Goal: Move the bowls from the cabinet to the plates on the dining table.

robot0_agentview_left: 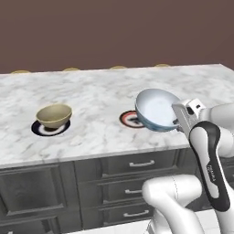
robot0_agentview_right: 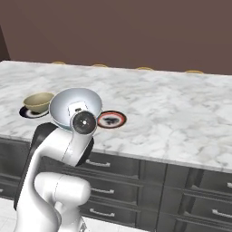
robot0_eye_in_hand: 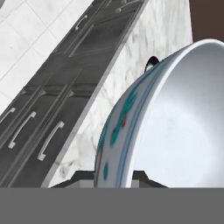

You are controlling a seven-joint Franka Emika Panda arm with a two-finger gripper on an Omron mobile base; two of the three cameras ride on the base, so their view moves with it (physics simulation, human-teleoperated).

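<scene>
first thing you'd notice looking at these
The patterned bowl, tilted on edge in the shut gripper, hangs in front of the marble dining table, still short of the red-rimmed plate. To the left, the olive-yellow bowl already sits on the navy-rimmed plate.

The dining table [robot0_agentview_left: 100, 98], a white grey-veined marble top over dark grey drawers, carries the navy-rimmed plate [robot0_agentview_left: 42, 130] with the olive-yellow bowl [robot0_agentview_left: 54, 115] seated on it, and, well apart, the red-orange-rimmed plate [robot0_agentview_right: 111, 119].
</scene>
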